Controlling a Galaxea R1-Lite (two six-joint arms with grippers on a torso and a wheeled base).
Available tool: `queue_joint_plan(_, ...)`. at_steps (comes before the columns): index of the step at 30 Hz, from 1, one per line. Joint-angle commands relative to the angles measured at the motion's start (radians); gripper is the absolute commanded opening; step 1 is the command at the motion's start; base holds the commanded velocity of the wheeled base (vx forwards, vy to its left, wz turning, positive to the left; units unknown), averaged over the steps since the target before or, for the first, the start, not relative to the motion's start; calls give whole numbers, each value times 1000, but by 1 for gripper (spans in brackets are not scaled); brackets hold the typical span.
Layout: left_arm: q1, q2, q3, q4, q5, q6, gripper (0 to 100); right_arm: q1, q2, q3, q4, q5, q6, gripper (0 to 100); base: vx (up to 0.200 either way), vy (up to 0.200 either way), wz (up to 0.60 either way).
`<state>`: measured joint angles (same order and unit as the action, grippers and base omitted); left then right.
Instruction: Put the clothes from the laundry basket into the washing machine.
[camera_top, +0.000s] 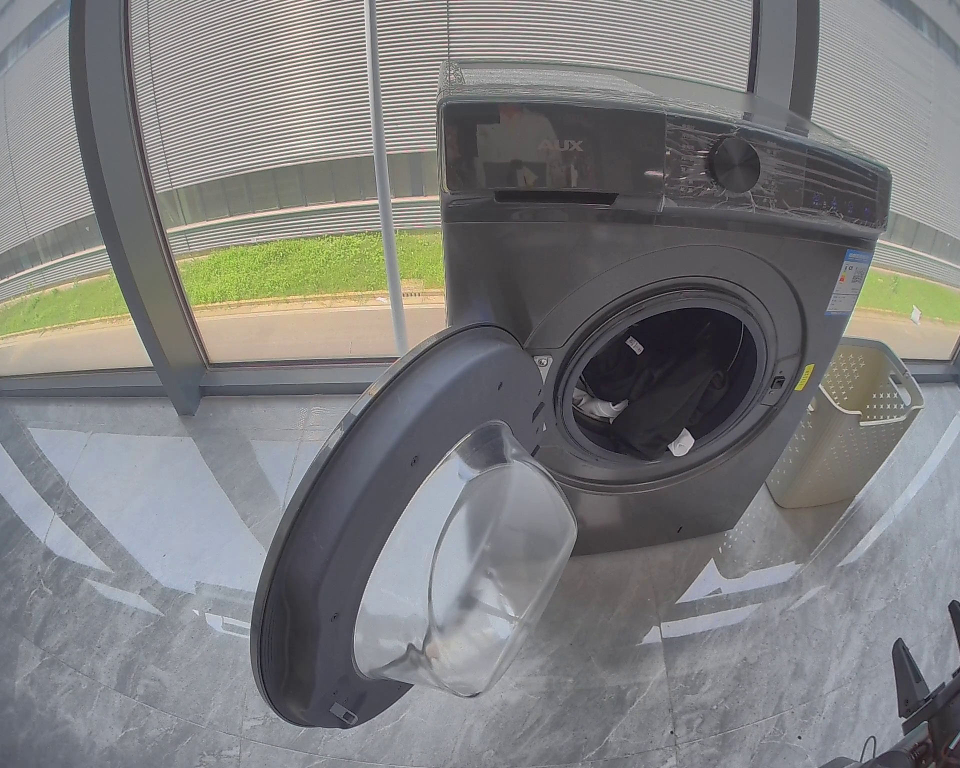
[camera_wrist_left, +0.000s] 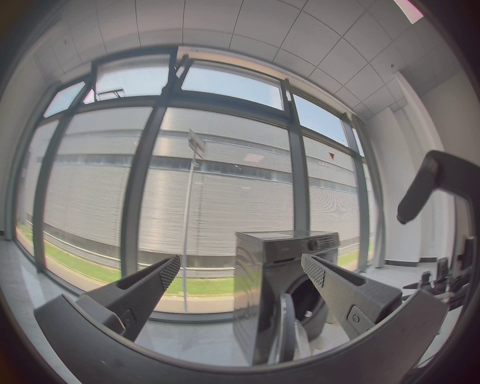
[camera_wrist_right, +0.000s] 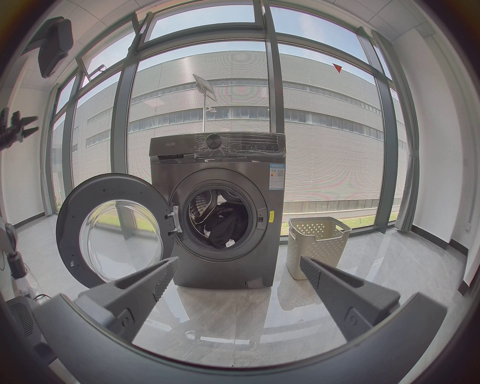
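Dark clothes (camera_top: 665, 385) lie in the drum of the washer (camera_top: 500, 270), whose door (camera_top: 400, 520) stands wide open. The basket (camera_top: 850, 420) sits on the floor just beside the washer, opposite the door. The left gripper (camera_wrist_left: 240, 262) and right gripper (camera_wrist_right: 239, 265) are both well back from the washer, jaws spread wide, holding nothing

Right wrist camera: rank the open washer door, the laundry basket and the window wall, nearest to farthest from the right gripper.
1. Round grey washer door with clear bowl, swung open toward the right gripper.
2. Cream perforated plastic laundry basket, beside the grey washing machine.
3. Glass window wall, behind both.
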<state>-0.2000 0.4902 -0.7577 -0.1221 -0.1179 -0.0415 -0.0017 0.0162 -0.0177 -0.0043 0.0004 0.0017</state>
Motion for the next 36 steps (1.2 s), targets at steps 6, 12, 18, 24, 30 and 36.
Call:
queue_joint_plan(6,-114,306,268,13,-34,-112,0,0,-13,18,0,0,0,100,0,0,0)
queue_joint_plan(12,45,343,370,12,-39,-21,0,0,-13,18,0,1,-2,100,0,0,0)
queue_joint_plan(18,65,357,397,10,-132,20,0,0,-13,18,0,0,-2,100,0,0,0)
queue_joint_plan(24,63,441,402,-62,-169,83,0,0,-13,18,0,0,-2,100,0,0,0)
queue_joint_plan(30,65,553,417,-175,-203,138,0,0,-13,18,0,1,-2,100,0,0,0)
queue_joint_plan(36,40,573,478,-209,-238,146,0,0,-13,18,0,1,-2,100,0,0,0)
